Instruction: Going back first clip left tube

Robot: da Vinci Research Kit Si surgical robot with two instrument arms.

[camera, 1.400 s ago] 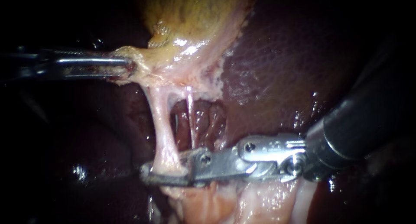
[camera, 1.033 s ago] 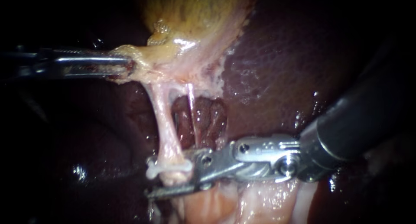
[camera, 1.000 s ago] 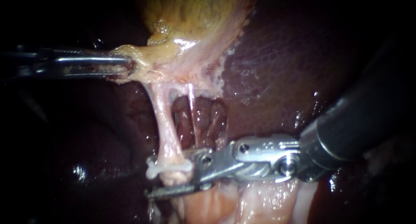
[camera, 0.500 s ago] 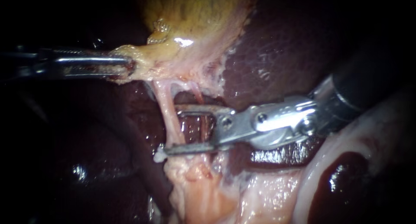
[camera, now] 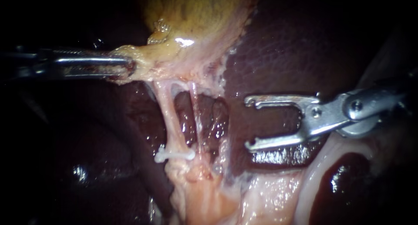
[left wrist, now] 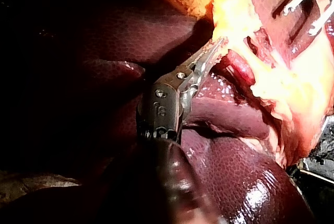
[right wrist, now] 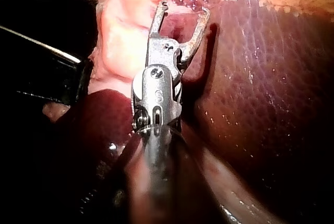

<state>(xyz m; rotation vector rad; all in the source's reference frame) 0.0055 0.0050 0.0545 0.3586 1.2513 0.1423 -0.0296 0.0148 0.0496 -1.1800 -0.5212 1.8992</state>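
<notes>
Endoscope view, left tool (camera: 128,68): jaws were clamped on the lower edge of the gallbladder (camera: 196,16).
Endoscope view, right tool (camera: 248,122): jaws stood wide apart and empty over the liver (camera: 278,46), apart from the left tube (camera: 170,120).
Endoscope view, clip (camera: 175,155): sat across that tube's lower end.
Left wrist view, left tool (left wrist: 218,46): jaws gripped yellow tissue.
Right wrist view, right tool (right wrist: 182,9): jaws were apart, holding nothing.
</notes>
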